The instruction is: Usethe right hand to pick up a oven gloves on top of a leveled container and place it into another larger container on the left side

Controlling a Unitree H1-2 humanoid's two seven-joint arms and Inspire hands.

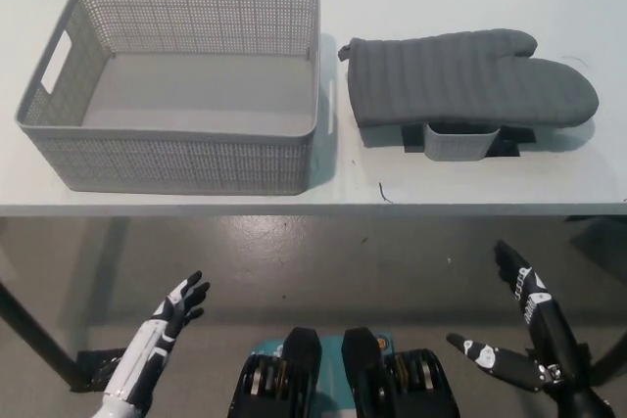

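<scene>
Oven glove (pixel 468 77): grey quilted fabric, ribbed stitching, mitten shape with the thumb lobe on the far right side and the cuff with a small hanging loop at the left; lies flat across a small grey container (pixel 458 141), overhanging it on both sides, so that only the container's near wall and a dark base beneath it show. Large basket (pixel 176 165): pale grey plastic, perforated lattice walls, rounded rectangular form, slot handle in the left wall, smooth floor; stands just beside the glove's cuff to the left, a narrow gap between them. Table (pixel 294 193): pale, smooth top; its near edge runs straight across, with a bare strip in front of both containers. Right hand (pixel 519 325): black, below the table's near edge at the right, fingers spread, holding nothing. Left hand (pixel 181 302): white, low at the near left, fingers apart, likewise unladen, resting well apart from the basket.
</scene>
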